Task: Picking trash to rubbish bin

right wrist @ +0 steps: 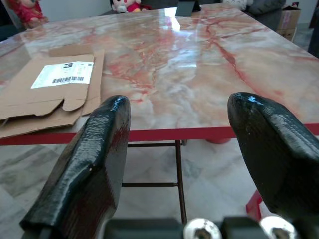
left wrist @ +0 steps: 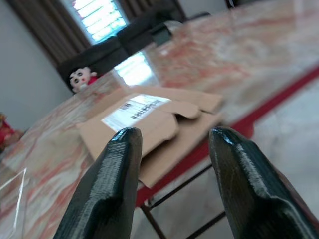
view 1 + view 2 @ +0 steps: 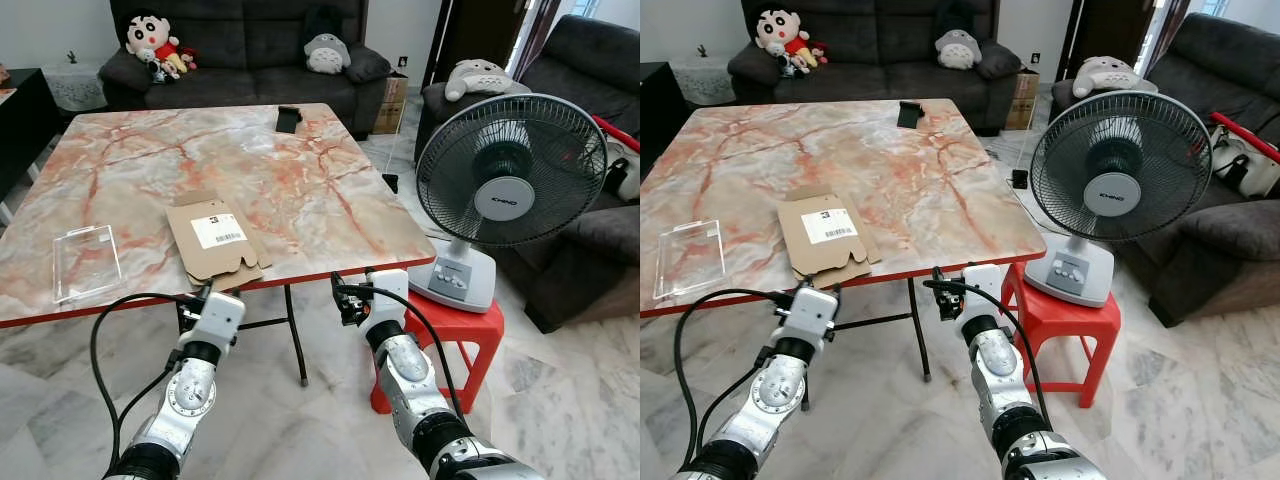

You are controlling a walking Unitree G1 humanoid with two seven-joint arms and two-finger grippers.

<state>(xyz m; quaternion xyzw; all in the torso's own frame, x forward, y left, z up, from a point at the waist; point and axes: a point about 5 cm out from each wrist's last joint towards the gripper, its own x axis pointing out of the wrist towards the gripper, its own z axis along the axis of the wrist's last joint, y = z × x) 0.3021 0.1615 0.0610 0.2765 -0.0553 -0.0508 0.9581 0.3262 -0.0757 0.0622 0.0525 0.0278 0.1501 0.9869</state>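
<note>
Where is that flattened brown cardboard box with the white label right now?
The flattened brown cardboard box lies at the marble table's near red edge, just ahead of the left tool, with a clear plastic tray to its left.

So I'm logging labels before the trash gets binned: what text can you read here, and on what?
"KHIND", faintly, on the fan hub.
Cardboard: white shipping label with a barcode, print too small to read.
Fan's control panel: markings too small to read.
</note>
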